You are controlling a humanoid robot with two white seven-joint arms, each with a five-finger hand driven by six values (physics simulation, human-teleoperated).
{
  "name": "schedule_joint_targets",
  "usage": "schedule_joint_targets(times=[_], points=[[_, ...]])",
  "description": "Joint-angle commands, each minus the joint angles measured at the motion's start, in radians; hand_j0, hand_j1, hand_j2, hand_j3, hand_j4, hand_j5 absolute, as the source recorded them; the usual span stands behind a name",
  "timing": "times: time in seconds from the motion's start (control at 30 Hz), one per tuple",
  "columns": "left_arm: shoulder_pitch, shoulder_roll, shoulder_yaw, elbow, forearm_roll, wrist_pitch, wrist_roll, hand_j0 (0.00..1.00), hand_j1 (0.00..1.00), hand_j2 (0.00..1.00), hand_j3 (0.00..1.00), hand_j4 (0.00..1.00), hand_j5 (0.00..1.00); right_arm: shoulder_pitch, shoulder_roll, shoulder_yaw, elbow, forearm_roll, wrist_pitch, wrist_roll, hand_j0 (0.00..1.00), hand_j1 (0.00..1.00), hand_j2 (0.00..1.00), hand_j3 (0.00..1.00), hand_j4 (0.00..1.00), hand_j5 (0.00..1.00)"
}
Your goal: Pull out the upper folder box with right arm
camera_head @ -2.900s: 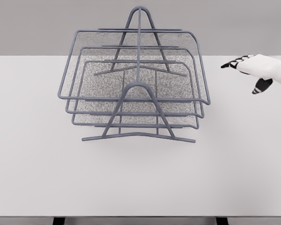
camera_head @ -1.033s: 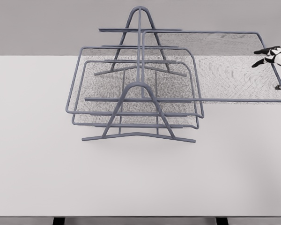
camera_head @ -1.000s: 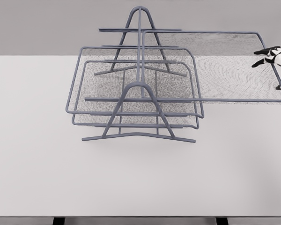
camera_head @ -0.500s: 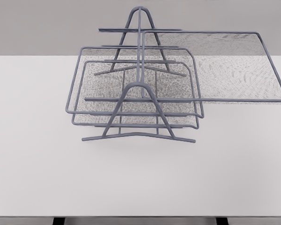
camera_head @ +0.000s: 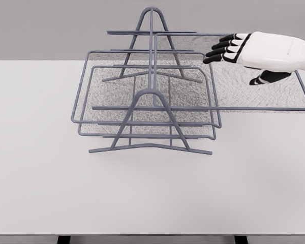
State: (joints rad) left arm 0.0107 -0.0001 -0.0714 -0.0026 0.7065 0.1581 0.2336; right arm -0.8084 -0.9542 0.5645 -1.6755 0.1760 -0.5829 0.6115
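The right hand (camera_head: 244, 53), fingers spread and holding nothing, hovered over the upper tray (camera_head: 254, 86), which jutted far right of the rack (camera_head: 151, 96) on the counter (camera_head: 152, 193); the light, stiff wire tray seemed best gripped by its rim.

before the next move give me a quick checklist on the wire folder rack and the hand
1. Upper grey wire-mesh tray pulled out to the rack's right: ok.
2. Two lower trays seated in the grey wire rack frame: ok.
3. Rack upright on the white table: ok.
4. White right hand empty, fingers extended over the pulled-out tray: ok.
5. Hand clear of the mesh: cannot tell, one view only.
6. Left arm position: cannot tell, not in view.
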Motion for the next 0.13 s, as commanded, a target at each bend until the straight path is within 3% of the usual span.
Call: schedule_joint_targets(times=[0.0, 0.1], points=[[0.002, 0.0, -0.001, 0.001, -0.001, 0.0, 0.0, 1.0, 1.0, 1.0, 1.0, 1.0, 1.0, 0.005, 0.0, 0.002, -0.006, -0.006, -0.011, -0.001, 1.0, 1.0, 1.0, 1.0, 1.0, 1.0], [0.002, 0.0, 0.001, 0.004, -0.001, 0.0, 0.0, 1.0, 1.0, 1.0, 1.0, 1.0, 1.0, 0.006, -0.004, 0.0, -0.006, -0.006, -0.012, -0.001, 1.0, 1.0, 1.0, 1.0, 1.0, 1.0]])
